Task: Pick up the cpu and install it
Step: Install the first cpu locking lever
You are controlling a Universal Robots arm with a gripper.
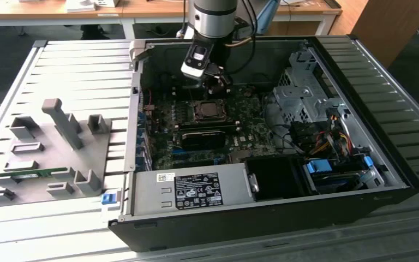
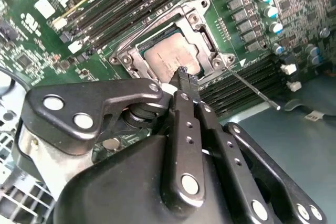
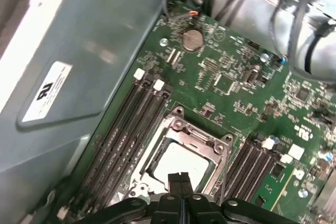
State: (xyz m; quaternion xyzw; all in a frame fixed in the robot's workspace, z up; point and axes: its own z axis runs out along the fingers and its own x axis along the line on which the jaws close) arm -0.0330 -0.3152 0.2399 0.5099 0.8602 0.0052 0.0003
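Note:
The cpu, a small square chip with a silver top, lies flat inside the metal socket frame on the green motherboard; I also see the cpu in the first wrist view and in the exterior view. My gripper hangs inside the open computer case just above the socket's edge. Its two black fingers are pressed together with nothing between them, and the gripper tip sits over the chip's near edge. In the second wrist view the gripper tip overlaps the chip's near edge.
The case wall stands close beside the black memory slots. A thin socket lever sticks out sideways. A power supply, drive cage and cables crowd the case. A grey fixture plate with a green memory stick lies at the exterior view's left.

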